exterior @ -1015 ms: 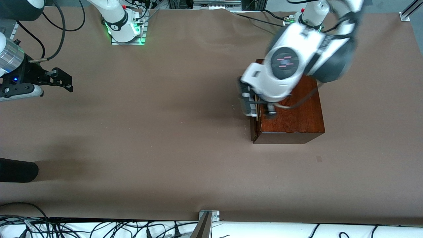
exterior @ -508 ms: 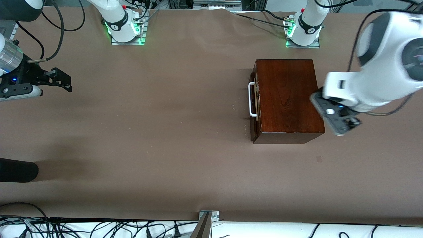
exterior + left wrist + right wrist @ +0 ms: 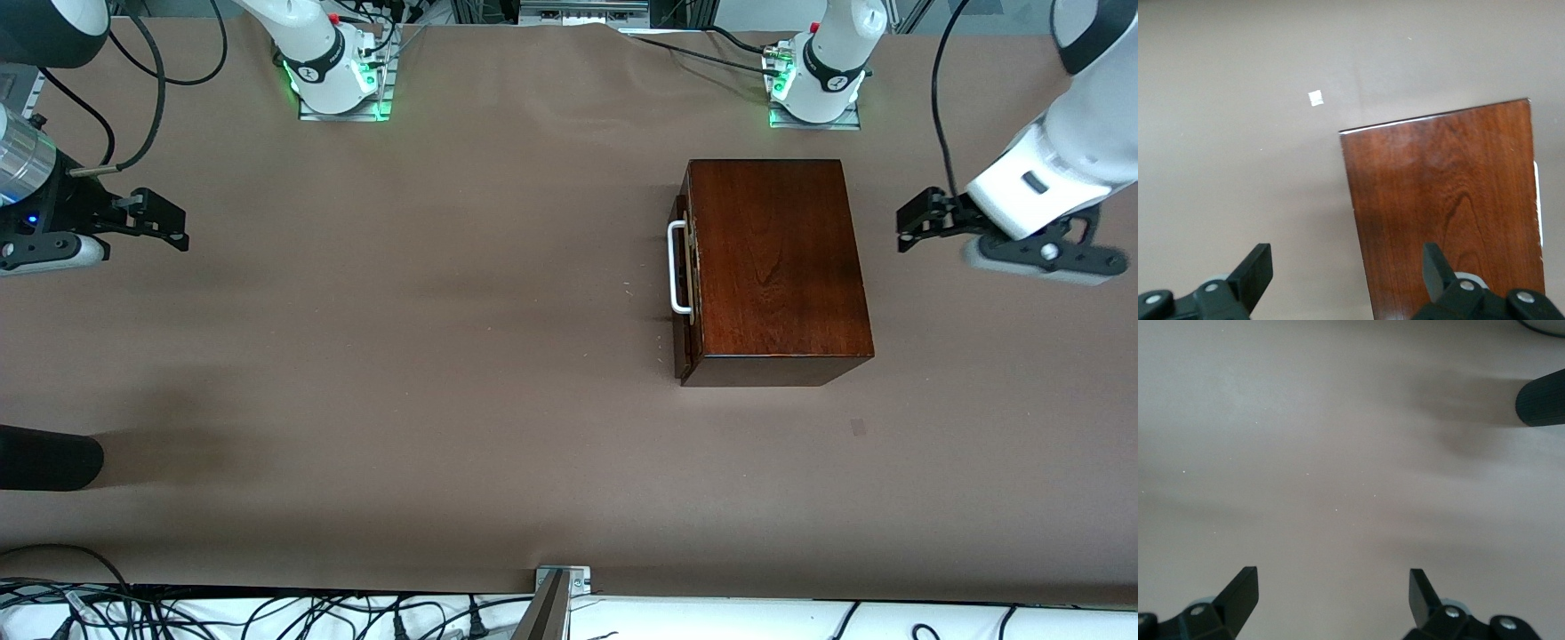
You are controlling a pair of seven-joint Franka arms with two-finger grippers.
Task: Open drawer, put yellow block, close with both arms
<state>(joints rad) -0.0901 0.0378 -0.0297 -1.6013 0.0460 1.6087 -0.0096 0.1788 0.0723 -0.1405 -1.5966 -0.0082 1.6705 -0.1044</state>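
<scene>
The dark mahogany box (image 3: 773,267) stands on the brown table toward the left arm's end. Its drawer front with the white bar handle (image 3: 678,268) faces the right arm's end and sits pushed in against the box. The yellow block is out of view. My left gripper (image 3: 914,220) is open and empty, beside the box at the left arm's end; its wrist view shows the box top (image 3: 1451,200) under one finger (image 3: 1431,257). My right gripper (image 3: 169,218) is open and empty over bare table at the right arm's end, as the right wrist view (image 3: 1331,583) shows.
A black cylinder (image 3: 44,458) lies at the table's edge at the right arm's end, also in the right wrist view (image 3: 1541,403). A small mark (image 3: 858,428) is on the table nearer the camera than the box. Cables and a metal bracket (image 3: 560,582) line the near edge.
My left arm swung away from the drawer's handle, across the box top, out to the left arm's end of the table. The handle is uncovered. My right gripper barely shifted.
</scene>
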